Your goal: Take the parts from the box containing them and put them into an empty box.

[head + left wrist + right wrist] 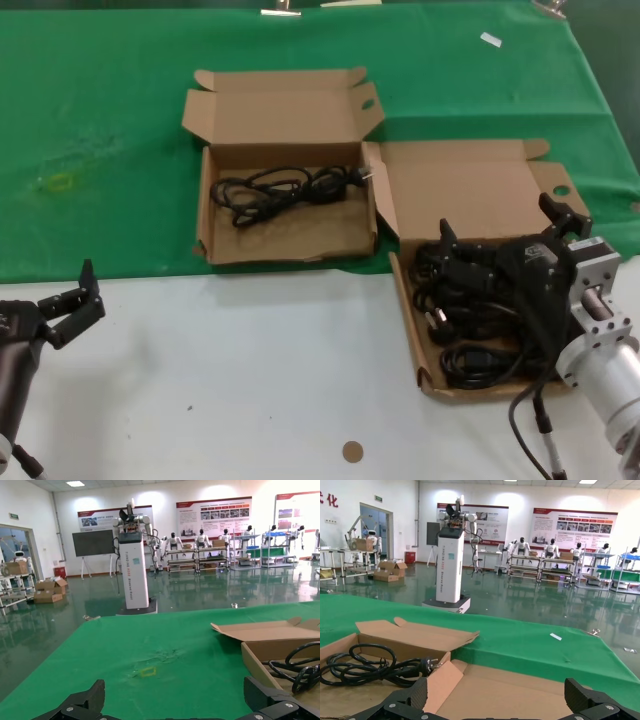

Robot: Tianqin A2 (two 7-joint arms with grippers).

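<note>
The box containing the parts (407, 300) lies at the right, lid open, with several black coiled cables (472, 362) inside. My right gripper (503, 225) hovers over its far half, open, with nothing between the fingers. In the right wrist view the right gripper (500, 702) frames that box's lid (530, 692). The other box (290, 238), left of it and farther back, holds one coiled cable (285, 190), which the right wrist view shows as a black coil (365, 667). My left gripper (68, 300) waits open at the near left, its left wrist view (175, 705) looking across the green cloth.
The right box straddles the edge between green cloth (110, 110) and white tabletop (230, 380). A small yellow loop (58, 182) lies on the cloth at far left, a brown disc (352, 451) on the white top near the front, a white tag (490, 40) far back.
</note>
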